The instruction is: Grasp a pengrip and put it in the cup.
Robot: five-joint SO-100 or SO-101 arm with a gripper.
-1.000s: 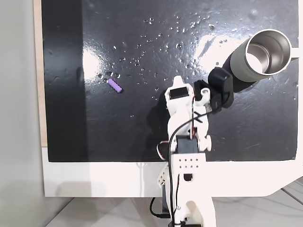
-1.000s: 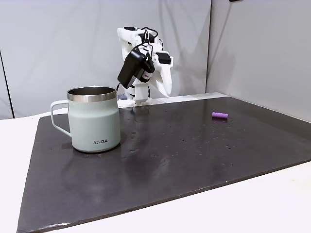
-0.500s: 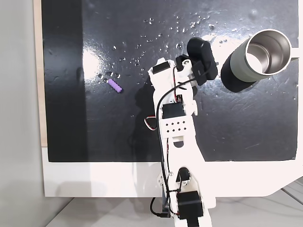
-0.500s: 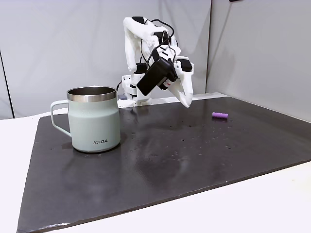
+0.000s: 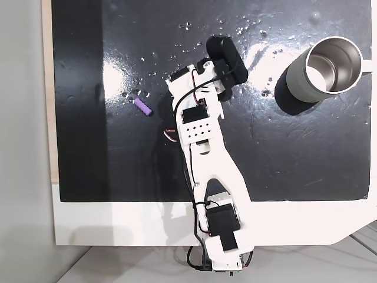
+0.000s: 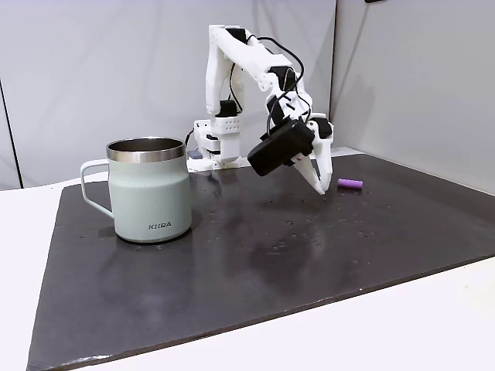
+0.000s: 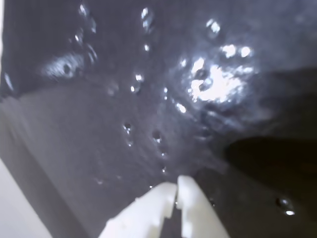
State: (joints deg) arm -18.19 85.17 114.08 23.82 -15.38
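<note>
Wrist view: fingers [image 7: 185, 198] pressed together, empty, tips low over the dark mat [image 7: 99, 124].
In a fixed view the gripper [image 6: 319, 185] points down at the mat, pengrip [image 6: 349, 183] lying near its tips on the right, apart from them; cup [image 6: 149, 189] stands well off to their left. From above, pengrip [image 5: 142, 107] lies left of the arm [image 5: 200, 118], cup [image 5: 326, 68] far right.

— Where's the pengrip [image 6: 349, 183]?
— Lying on the dark mat [image 6: 255, 263], far right, just beyond the gripper [image 6: 321, 188].
— Touching?
— No, apart; tips pointing down, together.
— And the cup [image 6: 148, 189]?
— Upright at left, handle pointing left.
</note>
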